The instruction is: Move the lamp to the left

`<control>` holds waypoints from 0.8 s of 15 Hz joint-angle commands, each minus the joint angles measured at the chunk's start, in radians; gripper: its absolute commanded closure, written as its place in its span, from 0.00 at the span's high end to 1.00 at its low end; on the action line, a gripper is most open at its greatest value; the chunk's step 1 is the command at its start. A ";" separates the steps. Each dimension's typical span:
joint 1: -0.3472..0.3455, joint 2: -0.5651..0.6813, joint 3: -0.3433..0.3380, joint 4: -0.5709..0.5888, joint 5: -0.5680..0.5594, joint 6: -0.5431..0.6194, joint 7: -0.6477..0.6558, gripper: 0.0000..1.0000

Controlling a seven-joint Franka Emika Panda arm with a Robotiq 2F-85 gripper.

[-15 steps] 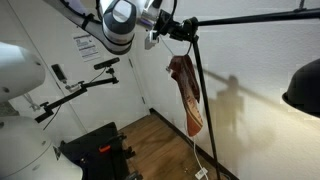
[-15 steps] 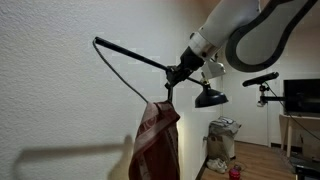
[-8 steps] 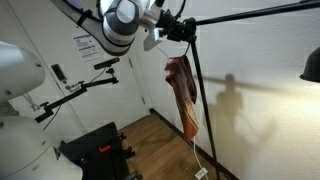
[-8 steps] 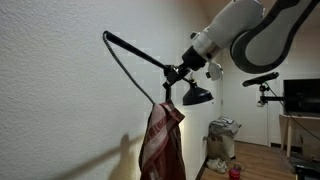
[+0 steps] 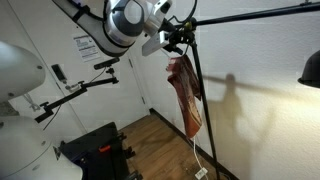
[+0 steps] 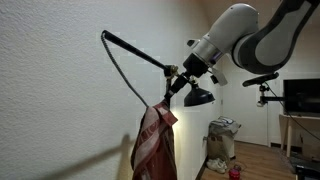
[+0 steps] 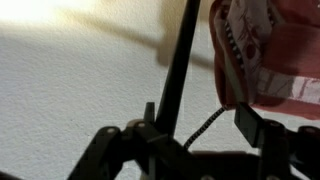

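End effector [image 7: 198, 118]: jaws partly open, gripping nothing. The lamp's pole [image 7: 180, 70] passes up between the two fingers.
Finger nearer the pole [image 7: 148, 122]: just beside the pole. Whether it touches cannot be told.
Other finger [image 7: 250, 122]: clearly apart from the pole, with white wall showing in the gap.
Cord [image 7: 205, 130]: a thin dark cord curves through that gap, low between the pole and the far finger.
End effector's place: in both exterior views it sits high on the lamp, at the joint where the pole meets the long arm [image 5: 183, 33] [image 6: 175, 82].
Lamp [image 5: 208, 130]: stands close to the white wall [image 5: 260, 120], its thin black pole leaning slightly as it rises from near the wooden floor [image 5: 165, 135].
Lamp arm [image 5: 260, 13]: runs almost level from the joint towards the picture's edge. In an exterior view it [image 6: 135, 54] slopes up away from the end effector.
Shade [image 5: 312, 68]: a black dome [image 6: 197, 97], cut off by the frame edge. In an exterior view it hangs just past the end effector.
Cloth [image 5: 183, 95] [image 6: 155, 140]: reddish-brown, hanging beside the pole below the end effector. In the wrist view it fills the upper corner near the far finger [image 7: 270, 50].
Thin stand [image 5: 75, 88]: black, well apart from the lamp.
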 commanded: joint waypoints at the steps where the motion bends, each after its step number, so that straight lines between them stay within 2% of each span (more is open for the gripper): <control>1: 0.017 -0.099 0.018 -0.028 0.038 -0.069 0.038 1.00; 4: 0.060 -0.184 0.023 -0.081 0.080 -0.044 0.078 1.00; 11: 0.233 -0.353 0.020 -0.201 0.179 -0.035 0.139 1.00; 12: 0.208 -0.367 0.060 -0.166 0.170 -0.067 0.158 1.00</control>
